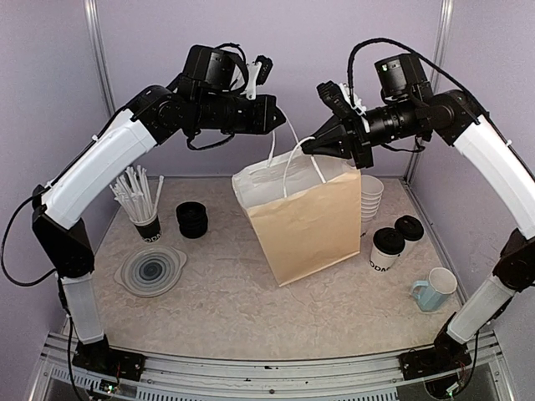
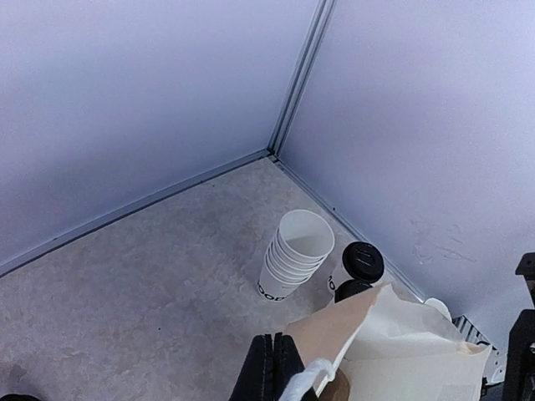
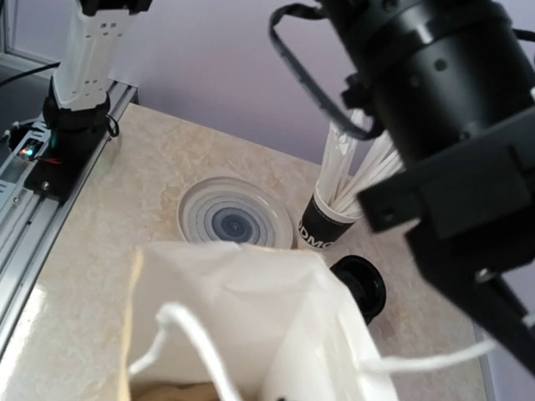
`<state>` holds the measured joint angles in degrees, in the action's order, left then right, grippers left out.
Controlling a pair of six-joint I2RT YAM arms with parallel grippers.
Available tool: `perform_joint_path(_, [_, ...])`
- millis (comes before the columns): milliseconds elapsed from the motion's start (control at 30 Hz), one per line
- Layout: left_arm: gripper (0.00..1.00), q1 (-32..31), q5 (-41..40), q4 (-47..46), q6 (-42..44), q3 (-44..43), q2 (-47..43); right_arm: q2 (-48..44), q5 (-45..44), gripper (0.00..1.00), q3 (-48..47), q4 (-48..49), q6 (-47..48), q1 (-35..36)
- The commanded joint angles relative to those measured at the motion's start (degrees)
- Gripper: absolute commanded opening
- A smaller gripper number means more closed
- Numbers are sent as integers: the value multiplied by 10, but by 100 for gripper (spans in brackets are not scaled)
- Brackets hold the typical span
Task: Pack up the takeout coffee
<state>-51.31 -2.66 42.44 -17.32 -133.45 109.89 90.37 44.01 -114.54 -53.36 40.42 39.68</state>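
Two takeout coffee cups, white with black lids, stand at the right: one [image 1: 387, 248] nearer, one [image 1: 408, 227] behind it. In the left wrist view they [image 2: 362, 261] show just past the bag's edge. A brown paper bag [image 1: 305, 221] stands upright mid-table with its white-lined mouth pulled open. My left gripper [image 1: 280, 117] [image 2: 273, 338] is above the bag's back left, shut on one white cord handle [image 2: 313, 376]. My right gripper [image 1: 308, 146] is shut on the other handle [image 3: 192, 342] above the bag's right side. Its own fingers are not visible in the right wrist view.
A stack of lidless white cups [image 1: 369, 200] stands right of the bag, and a light blue mug [image 1: 435, 290] at the front right. On the left are a cup of straws [image 1: 144, 205], stacked black lids [image 1: 192, 219] and a clear round dish [image 1: 150, 269]. Walls enclose the back and sides.
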Motion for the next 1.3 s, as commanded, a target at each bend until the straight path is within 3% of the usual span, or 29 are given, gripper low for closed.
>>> perform_joint_path(0, [0,16,13,-6,3,-8,-27,-9,5,0,16,-2,2,10])
perform_joint_path(67, [0,17,17,0,1,-1,-29,-9,6,0,20,-6,1,12])
perform_joint_path(133, [28,26,14,11,3,16,-32,-11,-1,0,37,1,-2,12])
perform_joint_path(200, [49,47,-3,30,9,40,-33,-14,-39,24,64,23,-13,11])
perform_joint_path(300, [68,75,-23,42,6,77,-40,-6,-79,53,81,29,-25,-4])
perform_joint_path(367, [77,69,-22,39,15,79,-51,5,-57,56,58,2,-22,-16])
perform_joint_path(800, [81,36,-136,-26,84,200,-153,-8,-44,58,89,-2,-21,-24])
perform_joint_path(933, [79,62,-150,-34,90,232,-185,-19,-53,58,108,6,-20,-23])
perform_joint_path(1133, [81,120,-57,-27,143,226,-169,-30,-66,58,143,18,-19,-24])
perform_joint_path(1267, [79,135,-36,-9,162,210,-124,-38,-72,59,150,19,-23,-27])
